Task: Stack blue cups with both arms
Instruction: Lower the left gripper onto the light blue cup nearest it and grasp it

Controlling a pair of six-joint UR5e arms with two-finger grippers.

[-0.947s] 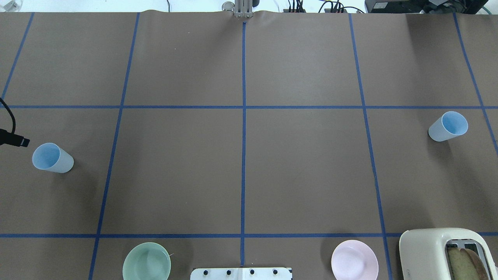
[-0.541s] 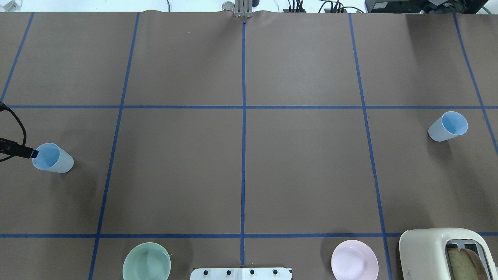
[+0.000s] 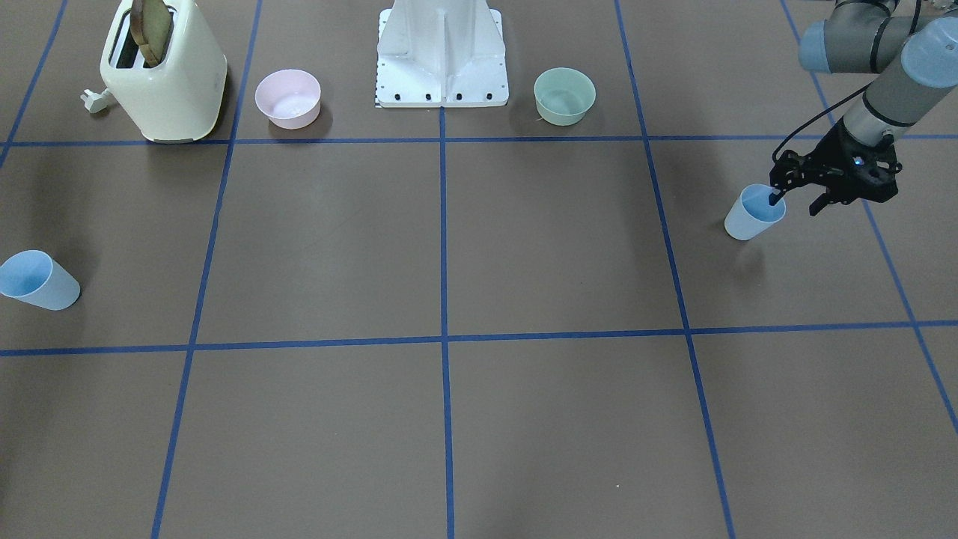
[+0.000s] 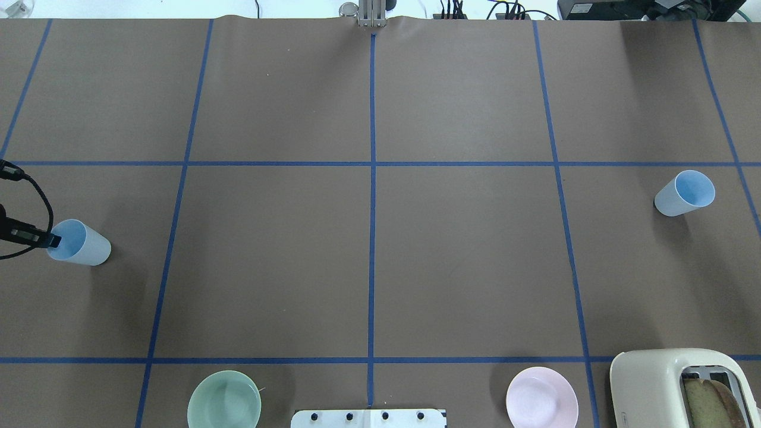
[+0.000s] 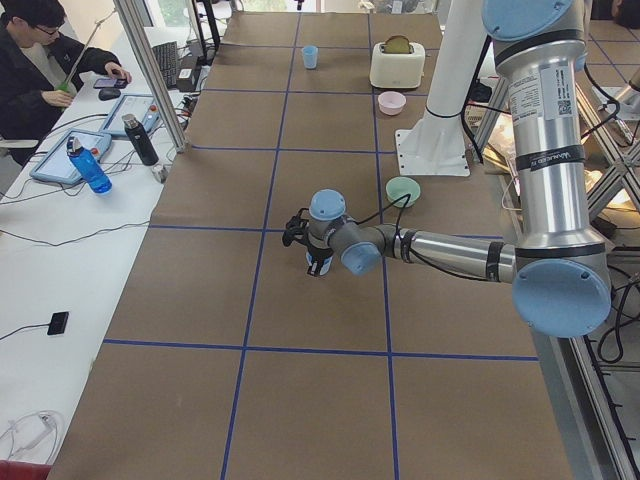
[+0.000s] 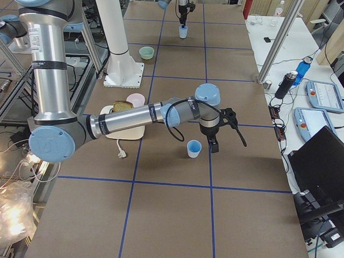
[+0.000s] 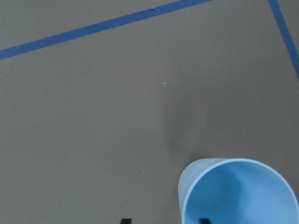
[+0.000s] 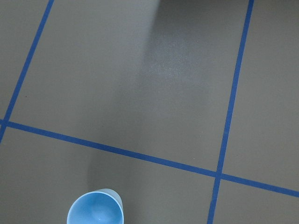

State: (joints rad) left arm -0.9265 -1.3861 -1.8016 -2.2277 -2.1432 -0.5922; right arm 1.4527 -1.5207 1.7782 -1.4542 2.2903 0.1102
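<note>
Exterior front-facing view: left gripper straddles a cup wall, set to pinch

One blue cup [image 3: 752,217] stands upright by the left edge of the table [image 3: 524,247], about midway along it. The left gripper [image 3: 795,203] is closing over its rim. One finger [image 3: 773,199] is dipped inside the mouth and the other sits outside the wall, on the edge side. That placement looks chosen for a rim pinch. A smooth tapered tumbler gives little purchase around its body, and a wall grip leaves the base free to drop into its twin. The second blue cup [image 4: 685,193] stands near the right edge, well apart. The right gripper [image 6: 213,146] hangs just beside it, probably lining up its own grasp. Whether its jaws are apart I cannot tell.
</note>
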